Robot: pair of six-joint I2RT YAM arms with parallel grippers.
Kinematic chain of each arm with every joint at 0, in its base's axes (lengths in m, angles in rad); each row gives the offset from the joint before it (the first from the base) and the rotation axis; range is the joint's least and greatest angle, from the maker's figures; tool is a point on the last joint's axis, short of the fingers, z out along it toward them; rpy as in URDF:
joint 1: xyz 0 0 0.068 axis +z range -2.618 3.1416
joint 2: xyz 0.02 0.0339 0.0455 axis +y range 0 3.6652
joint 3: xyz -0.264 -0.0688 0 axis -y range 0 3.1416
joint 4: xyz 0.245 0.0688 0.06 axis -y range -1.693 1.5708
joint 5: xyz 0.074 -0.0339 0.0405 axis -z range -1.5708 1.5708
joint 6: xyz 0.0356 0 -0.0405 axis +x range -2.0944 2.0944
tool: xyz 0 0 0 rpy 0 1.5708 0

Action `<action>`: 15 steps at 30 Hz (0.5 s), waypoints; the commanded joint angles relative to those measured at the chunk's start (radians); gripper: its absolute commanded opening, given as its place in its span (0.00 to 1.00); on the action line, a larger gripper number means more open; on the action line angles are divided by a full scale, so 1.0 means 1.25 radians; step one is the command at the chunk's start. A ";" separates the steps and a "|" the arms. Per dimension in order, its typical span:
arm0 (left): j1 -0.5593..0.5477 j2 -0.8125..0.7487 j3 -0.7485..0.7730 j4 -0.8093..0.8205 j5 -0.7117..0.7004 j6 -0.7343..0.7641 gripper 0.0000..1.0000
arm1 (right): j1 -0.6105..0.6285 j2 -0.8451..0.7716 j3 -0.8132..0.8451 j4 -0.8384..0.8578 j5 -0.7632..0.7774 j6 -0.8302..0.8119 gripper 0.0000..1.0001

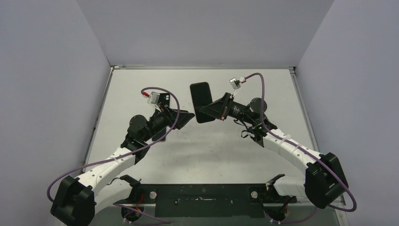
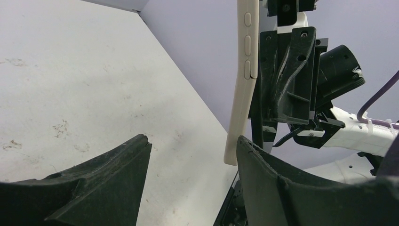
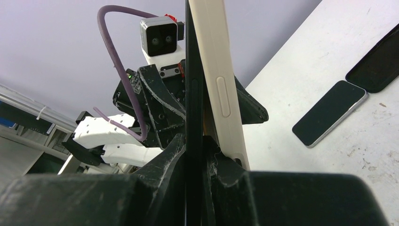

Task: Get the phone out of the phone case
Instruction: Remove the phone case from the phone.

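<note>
While the left end effector (image 1: 187,117) hangs above the worktop (image 1: 211,155) left of centre, its jaws stand wide apart with nothing clamped between them. Its wrist camera shows the two dark fingers (image 2: 108,183) at the bottom of the view, with the lower end of the cream phone case (image 2: 244,89) in the gap between them, just beside the right-hand finger; whether the two touch I cannot tell. That case runs nearly upright, its side buttons facing the camera and its lower part bowing away from the black end effector behind it.

Just right of the left end effector in the overhead view, the phone (image 1: 200,100) is held up off the worktop with its dark screen towards the camera. The right end effector (image 1: 212,110) is closed tight on the phone's right-hand edge. Seen from the right wrist, the thin black slab of the phone sits between its fingers, and the cream case is outside them, beyond the right-hand finger.

Far right in that same view, a second phone (image 3: 329,113) lies flat on the worktop, screen up, near another dark slab (image 3: 376,61).
</note>
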 commanded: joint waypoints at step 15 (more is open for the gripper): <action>-0.027 0.023 0.006 0.119 0.060 0.010 0.65 | 0.002 -0.026 0.044 0.107 0.024 0.001 0.00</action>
